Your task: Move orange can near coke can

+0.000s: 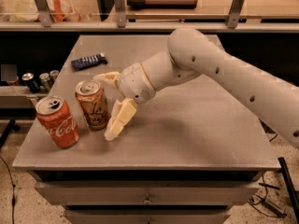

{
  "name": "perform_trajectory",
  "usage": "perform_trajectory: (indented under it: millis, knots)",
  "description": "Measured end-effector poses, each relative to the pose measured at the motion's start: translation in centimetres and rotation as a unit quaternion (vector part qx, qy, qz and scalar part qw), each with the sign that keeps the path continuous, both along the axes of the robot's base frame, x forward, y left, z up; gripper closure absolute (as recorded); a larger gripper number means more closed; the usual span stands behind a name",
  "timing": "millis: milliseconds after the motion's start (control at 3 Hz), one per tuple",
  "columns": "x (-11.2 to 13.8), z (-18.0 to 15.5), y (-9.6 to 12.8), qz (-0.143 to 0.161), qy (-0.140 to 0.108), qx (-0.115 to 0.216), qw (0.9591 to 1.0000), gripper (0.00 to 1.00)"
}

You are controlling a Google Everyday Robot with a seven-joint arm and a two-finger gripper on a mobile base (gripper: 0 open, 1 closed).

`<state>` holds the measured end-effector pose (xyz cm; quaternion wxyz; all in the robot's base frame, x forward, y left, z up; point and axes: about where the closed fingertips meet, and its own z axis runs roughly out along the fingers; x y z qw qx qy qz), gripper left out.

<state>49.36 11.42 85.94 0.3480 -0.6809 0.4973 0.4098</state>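
The gripper (105, 106) is moving slowly away with its fingers spread wide, to the right of and behind the orange can (92, 105) without clamping it. Risk: a finger dragging sideways during withdrawal, toppling it onto the coke can (58, 122).

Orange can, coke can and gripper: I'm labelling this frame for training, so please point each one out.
orange can (92, 108), camera view, on its tan label side.
coke can (58, 127), camera view, on the red side by the white script.
gripper (103, 107), camera view, at its mouth, against the orange can's right side.
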Motion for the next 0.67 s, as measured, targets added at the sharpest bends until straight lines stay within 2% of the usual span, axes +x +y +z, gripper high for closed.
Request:
perform_trajectory:
  millis: [333, 667]
  knots:
    - [0.5, 0.3, -1.5, -0.007, -0.007, -0.017, 0.9998, 0.00]
    - [1.3, 0.8, -4.2, -0.013, -0.019, -0.045, 0.9987, 0.00]
